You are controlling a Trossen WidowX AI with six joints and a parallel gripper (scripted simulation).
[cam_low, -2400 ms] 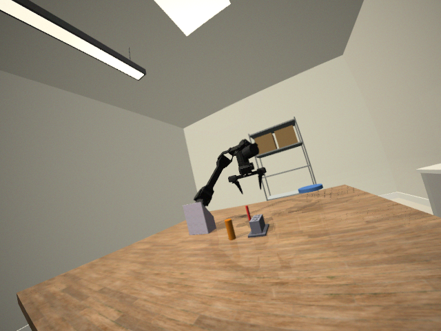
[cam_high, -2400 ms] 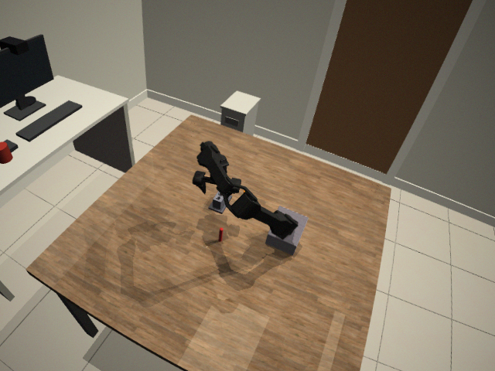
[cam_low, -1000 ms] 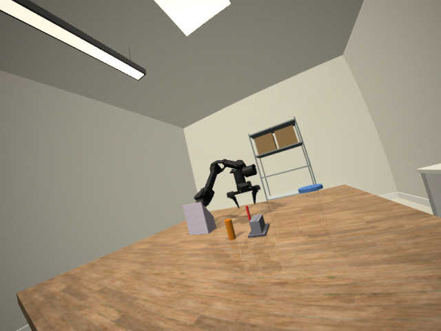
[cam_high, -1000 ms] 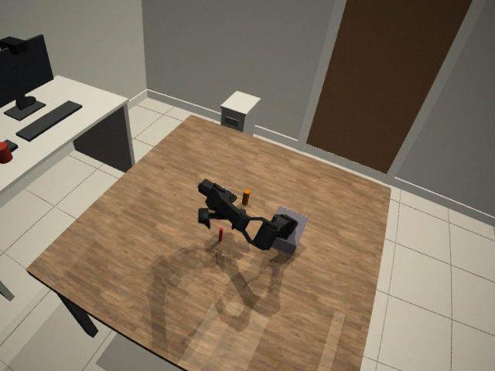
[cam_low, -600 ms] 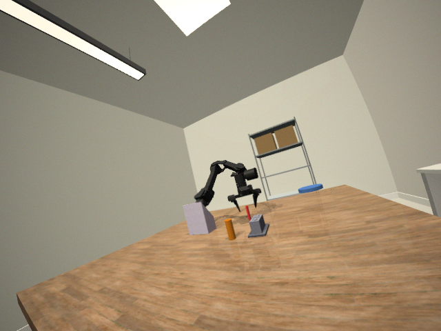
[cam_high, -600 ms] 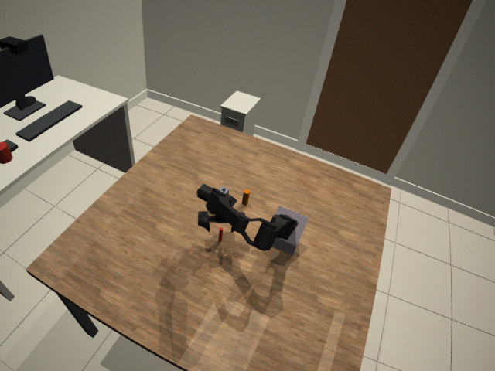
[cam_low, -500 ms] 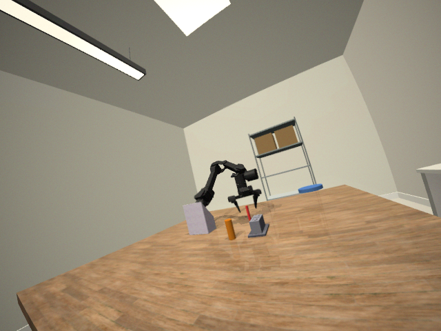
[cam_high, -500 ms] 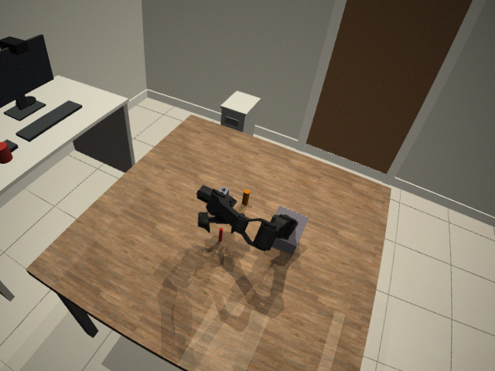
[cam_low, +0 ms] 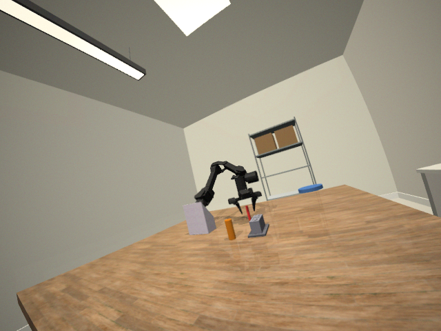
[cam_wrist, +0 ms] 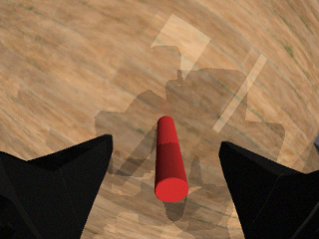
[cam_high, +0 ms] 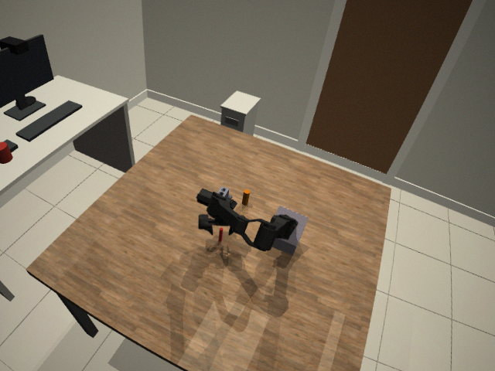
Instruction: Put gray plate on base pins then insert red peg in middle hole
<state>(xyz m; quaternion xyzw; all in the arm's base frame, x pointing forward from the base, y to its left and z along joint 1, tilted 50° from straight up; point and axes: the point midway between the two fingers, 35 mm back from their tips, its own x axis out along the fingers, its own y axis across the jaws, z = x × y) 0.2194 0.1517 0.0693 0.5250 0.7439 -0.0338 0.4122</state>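
Note:
The red peg (cam_high: 220,235) (cam_low: 248,214) (cam_wrist: 170,166) stands upright on the table. My gripper (cam_high: 221,233) (cam_low: 247,212) (cam_wrist: 167,145) points down over it and is open, with one finger on each side of the peg's upper part and a gap on both sides. The gray base (cam_low: 264,231) stands on the table beside the peg. The gray plate (cam_high: 223,190) (cam_low: 257,217) appears to lie flat on top of the base, though it is small here. The arm partly hides the base and plate in the top view, and the wrist view does not show them clearly.
An orange cylinder (cam_high: 245,198) (cam_low: 229,229) stands upright near the base. A pale purple block (cam_high: 300,229) (cam_low: 196,218) sits by the arm's foot. A blue disc (cam_low: 310,188) is at the far table edge in the exterior view.

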